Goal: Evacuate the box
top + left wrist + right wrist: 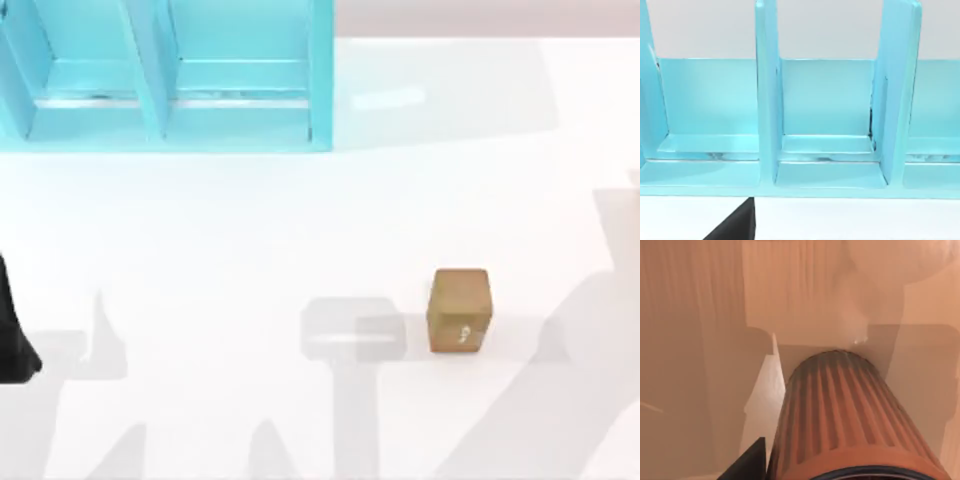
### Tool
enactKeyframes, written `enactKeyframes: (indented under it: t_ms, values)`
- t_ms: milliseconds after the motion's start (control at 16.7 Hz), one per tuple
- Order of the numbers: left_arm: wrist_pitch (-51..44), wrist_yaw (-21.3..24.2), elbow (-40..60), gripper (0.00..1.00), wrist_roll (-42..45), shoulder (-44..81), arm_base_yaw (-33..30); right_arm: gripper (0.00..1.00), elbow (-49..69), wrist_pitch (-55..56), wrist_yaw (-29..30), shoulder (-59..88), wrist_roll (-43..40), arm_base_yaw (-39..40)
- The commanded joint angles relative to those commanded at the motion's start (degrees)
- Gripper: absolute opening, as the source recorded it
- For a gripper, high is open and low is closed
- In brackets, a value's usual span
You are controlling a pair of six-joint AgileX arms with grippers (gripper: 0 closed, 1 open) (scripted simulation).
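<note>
A small brown box (pixel 460 310) with a pale mark on its near face stands on the white table, right of centre. A light-blue rack (pixel 170 75) with upright dividers stands at the back left. Its compartments (pixel 827 117) face the left wrist camera and hold nothing. The dark tip of my left gripper (pixel 735 226) hangs in front of the rack, and the left arm (pixel 12 335) sits at the table's left edge. In the right wrist view, a ribbed orange-brown cylinder (pixel 840 415) lies very close to the camera, among tan surfaces, with a dark part of my right gripper (pixel 747 462) beside it.
The blue rack takes up the back left corner. Arm shadows fall across the table's front and right side. White tabletop lies between the rack and the brown box.
</note>
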Motion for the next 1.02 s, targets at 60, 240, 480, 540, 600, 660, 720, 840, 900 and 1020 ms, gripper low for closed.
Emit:
enactKeyframes:
  t_ms: [60,240,480,540,600,660,720,840,900,1020]
  values:
    - [0.00,0.00,0.00,1.00,0.00,0.00,0.00,0.70,0.00,0.00,0.00,0.00,0.00,0.00]
    - [0.00,0.00,0.00,1.00,0.00,0.00,0.00,0.47,0.00,0.00,0.00,0.00,0.00,0.00]
    - [0.00,0.00,0.00,1.00,0.00,0.00,0.00,0.17,0.00,0.00,0.00,0.00,0.00,0.00]
    - [0.00,0.00,0.00,1.00,0.00,0.00,0.00,0.10,0.00,0.00,0.00,0.00,0.00,0.00]
    - [0.00,0.00,0.00,1.00,0.00,0.00,0.00,0.02,0.00,0.00,0.00,0.00,0.00,0.00]
    - [0.00,0.00,0.00,1.00,0.00,0.00,0.00,0.00,0.00,0.00,0.00,0.00,0.00,0.00]
    - [0.00,0.00,0.00,1.00,0.00,0.00,0.00,0.00,0.00,0.00,0.00,0.00,0.00,0.00]
    - [0.00,0.00,0.00,1.00,0.00,0.00,0.00,0.00,0.00,0.00,0.00,0.00,0.00,0.00]
    - [0.00,0.00,0.00,1.00,0.00,0.00,0.00,0.00,0.00,0.00,0.00,0.00,0.00,0.00]
    - [0.00,0.00,0.00,1.00,0.00,0.00,0.00,0.00,0.00,0.00,0.00,0.00,0.00,0.00]
